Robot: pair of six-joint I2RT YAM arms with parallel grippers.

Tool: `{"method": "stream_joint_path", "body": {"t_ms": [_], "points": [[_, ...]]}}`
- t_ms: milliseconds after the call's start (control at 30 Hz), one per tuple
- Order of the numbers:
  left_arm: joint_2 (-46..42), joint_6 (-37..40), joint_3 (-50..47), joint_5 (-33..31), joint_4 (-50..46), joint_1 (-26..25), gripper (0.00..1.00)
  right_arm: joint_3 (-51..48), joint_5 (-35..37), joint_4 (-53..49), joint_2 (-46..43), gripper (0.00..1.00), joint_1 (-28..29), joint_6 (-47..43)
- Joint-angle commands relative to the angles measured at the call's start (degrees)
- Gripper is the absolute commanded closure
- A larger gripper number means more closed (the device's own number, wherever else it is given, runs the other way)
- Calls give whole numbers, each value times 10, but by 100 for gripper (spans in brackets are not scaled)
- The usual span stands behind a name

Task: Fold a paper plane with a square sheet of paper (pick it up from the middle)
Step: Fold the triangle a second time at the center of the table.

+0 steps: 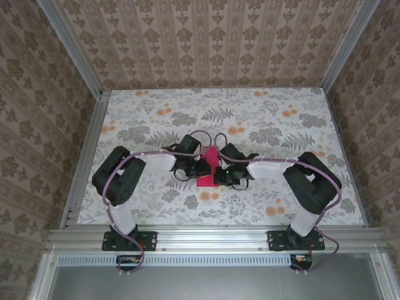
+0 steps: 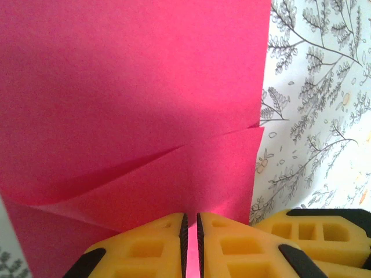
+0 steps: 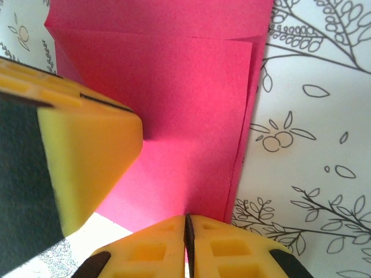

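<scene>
**Folded magenta sheet pinched between both grippers at mid-table**

The sheet of paper (image 1: 209,176) sits at the middle of the table (image 1: 262,125), directly between the two arms' wrists. It lies nearly flat on the surface and reaches towards the back wall.

The table carries a pale cloth printed with grey ferns and leaves and scattered small orange flowers. The left wrist view shows the print close up beside the sheet (image 2: 133,104), as fine grey branches on white (image 2: 324,116). Three walls (image 1: 206,37) of beige damask-striped wallpaper close in the table, with aluminium rails (image 1: 206,237) along its edges and corners.

The paper is plain, matte and already folded into layers. A flap edge slants across it from lower left to the right edge. In the right wrist view (image 3: 185,116) one layer overlaps another with their right edges slightly offset.

The left gripper (image 1: 201,167) has its yellow fingers drawn to a thin slit (image 2: 191,217) with pink paper in it. The right gripper (image 1: 226,172) is pressed closed on the sheet's near edge (image 3: 186,219). A yellow finger (image 3: 87,156) of the left one lies on the paper beside it.
</scene>
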Motion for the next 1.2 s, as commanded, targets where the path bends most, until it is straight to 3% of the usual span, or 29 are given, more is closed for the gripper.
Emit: {"method": "stream_joint_path", "body": {"t_ms": [0, 600, 933, 1167], "points": [[15, 33, 17, -29, -32, 20, 84, -33, 29, -74, 7, 88, 1, -8], [15, 105, 59, -22, -79, 100, 84, -36, 28, -86, 2, 88, 2, -24], [-74, 67, 16, 20, -40, 77, 83, -30, 20, -81, -10, 88, 1, -21], [-36, 46, -1, 33, -12, 42, 85, -15, -3, -53, -42, 87, -6, -21]]}}
